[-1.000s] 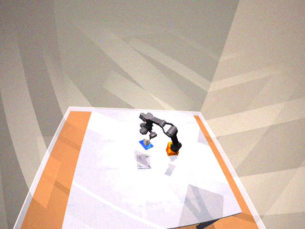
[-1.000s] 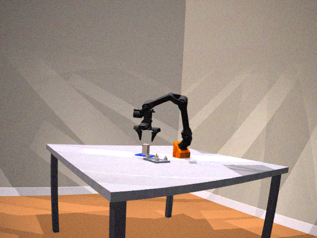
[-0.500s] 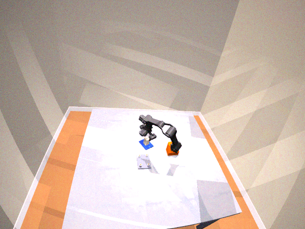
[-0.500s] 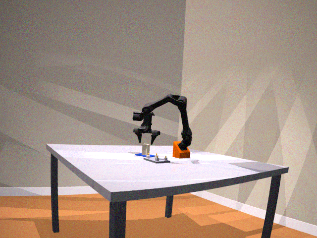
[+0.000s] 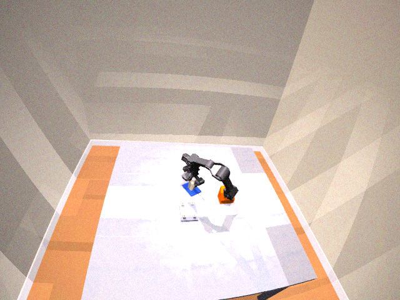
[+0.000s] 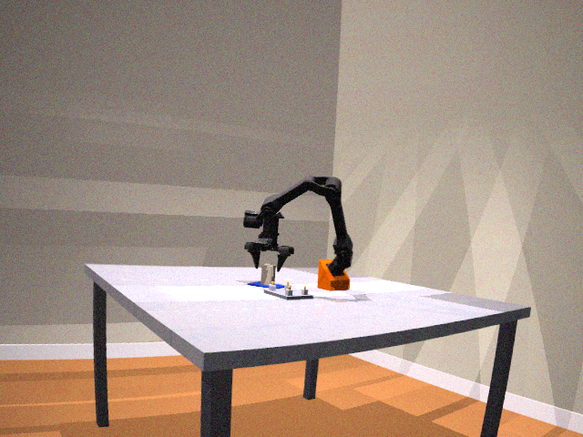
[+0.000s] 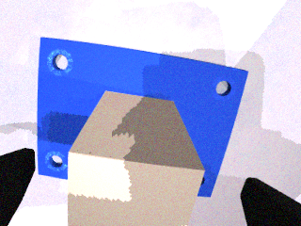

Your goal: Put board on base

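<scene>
Exterior view, blue board: it lies flat on the surface point(image 6: 226, 320), just beside the base, its beige handle point(image 5: 192, 184) point(image 6: 268, 273) point(image 7: 136, 155) upright.
My pincer point(image 6: 269, 269) point(image 7: 142, 176): spread wide above the board point(image 5: 195, 192) point(image 6: 254, 284) point(image 7: 188, 75), gripping nothing, one finger to either side of the handle.
Grey base point(image 5: 188, 211) point(image 6: 287, 297): four posts, gold pins uncovered.
Orange mount point(image 5: 221, 197) point(image 6: 325, 277): at right, carrying my black arm point(image 5: 203, 161) point(image 6: 336, 211).

Walls point(image 5: 180, 58) point(image 6: 159, 117): plain grey-beige, meeting at a corner, crossed by pale light bands. White baseboard point(image 5: 48, 222) point(image 6: 51, 351) at their foot. Floor point(image 5: 69, 222) point(image 6: 155, 395): orange-brown, wood-like planks. Table point(image 5: 145, 258) point(image 6: 263, 324): rectangular, pale grey top, dark legs, patches of bright light and shadow.
</scene>
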Controlling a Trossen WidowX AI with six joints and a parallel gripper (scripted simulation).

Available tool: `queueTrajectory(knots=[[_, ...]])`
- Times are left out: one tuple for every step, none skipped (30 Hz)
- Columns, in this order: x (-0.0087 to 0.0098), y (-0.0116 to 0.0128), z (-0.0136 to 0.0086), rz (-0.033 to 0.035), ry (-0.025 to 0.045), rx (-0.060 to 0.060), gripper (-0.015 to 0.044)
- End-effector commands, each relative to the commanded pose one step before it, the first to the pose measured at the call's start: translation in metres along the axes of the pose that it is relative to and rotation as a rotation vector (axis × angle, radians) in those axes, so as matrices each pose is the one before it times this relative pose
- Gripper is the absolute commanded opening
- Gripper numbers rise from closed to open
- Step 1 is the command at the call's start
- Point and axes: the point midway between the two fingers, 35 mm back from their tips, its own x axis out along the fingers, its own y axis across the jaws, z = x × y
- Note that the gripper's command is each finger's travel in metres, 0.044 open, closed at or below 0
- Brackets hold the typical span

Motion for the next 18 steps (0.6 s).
queueTrajectory(knots=[[0.00877,0.00205,-0.0008,0.01018,-0.00288,0.0087,0.044],[0.00157,0.0001,-0.00005,0.00008,-0.00005,0.0,0.044],[0.00158,0.00011,-0.00005,0.00008,-0.00005,0.0,0.044],[0.00157,0.00012,-0.00006,0.00009,-0.00005,0.0,0.044],[0.00157,0.00013,-0.00006,0.0001,-0.00006,0.0,0.044],[0.00157,0.00014,-0.00007,0.00011,-0.00006,0.0,0.044],[0.00156,0.00015,-0.00007,0.00011,-0.00006,0.0,0.044],[0.00156,0.00016,-0.00007,0.00012,-0.00006,0.0,0.044],[0.00156,0.00016,-0.00008,0.00013,-0.00006,0.0,0.044],[0.00155,0.00017,-0.00008,0.00013,-0.00006,0.0,0.044],[0.00155,0.00018,-0.00009,0.00014,-0.00007,0.0,0.044],[0.00154,0.00019,-0.00009,0.00014,-0.00007,0.0,0.044],[0.00121,0.00016,-0.00008,0.00012,-0.00005,0.0,0.044],[0.00073,0.0001,-0.00005,0.00007,-0.00003,0.0,0.044],[0.00024,0.00003,-0.00002,0.00002,-0.00001,0.0,0.044],[0.0,0.0,0.0,0.0,0.0,0.0,0.0414],[0.0,0.0,0.0,0.0,0.0,0.0,0.0387],[0.0,0.0,0.0,0.0,0.0,0.0,0.0361]])
